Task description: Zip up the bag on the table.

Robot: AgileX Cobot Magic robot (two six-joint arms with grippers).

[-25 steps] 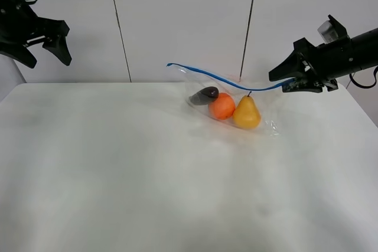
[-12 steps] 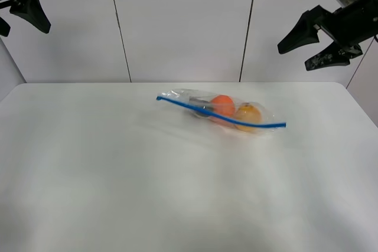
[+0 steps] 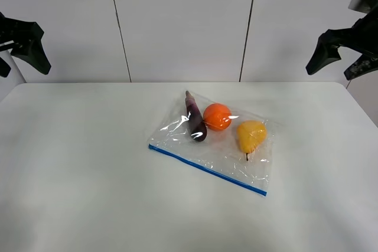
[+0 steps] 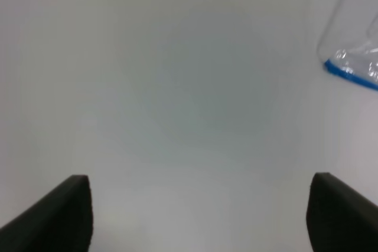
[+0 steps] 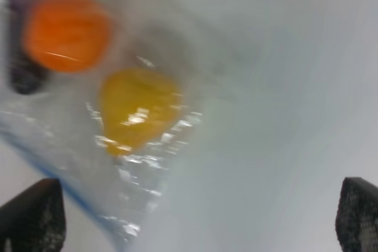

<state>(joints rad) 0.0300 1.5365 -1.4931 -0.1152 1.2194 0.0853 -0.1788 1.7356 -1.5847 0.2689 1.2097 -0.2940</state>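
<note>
1. Lying flat on the large plain white matte table (image 3: 88, 193), a little right of centre and toward the far side: one clear, crinkly rectangular plastic zip bag (image 3: 212, 146) with a blue zip strip (image 3: 207, 170) along its near edge, running from near left to nearer right.
2. Contents, seen through the plastic: a dark purple elongated vegetable (image 3: 195, 123) at the left, a round orange fruit (image 3: 217, 116) just beside it, a yellow pear (image 3: 251, 136) to the right, its stem pointing toward the near side.
3. Left black gripper (image 3: 16, 45): raised at the far left edge of the scene, well apart from the bag, fingers spread wide, holding nothing. Its wrist camera shows two dark fingertips (image 4: 65, 213) far apart over bare table, with only a corner of the bag and zip strip in sight.
4. Right black gripper (image 3: 345, 57): raised at the far right, above and beyond the table's far right corner, fingers spread wide, empty. Its wrist camera, blurred, looks down on the pear and orange inside the bag.
</note>
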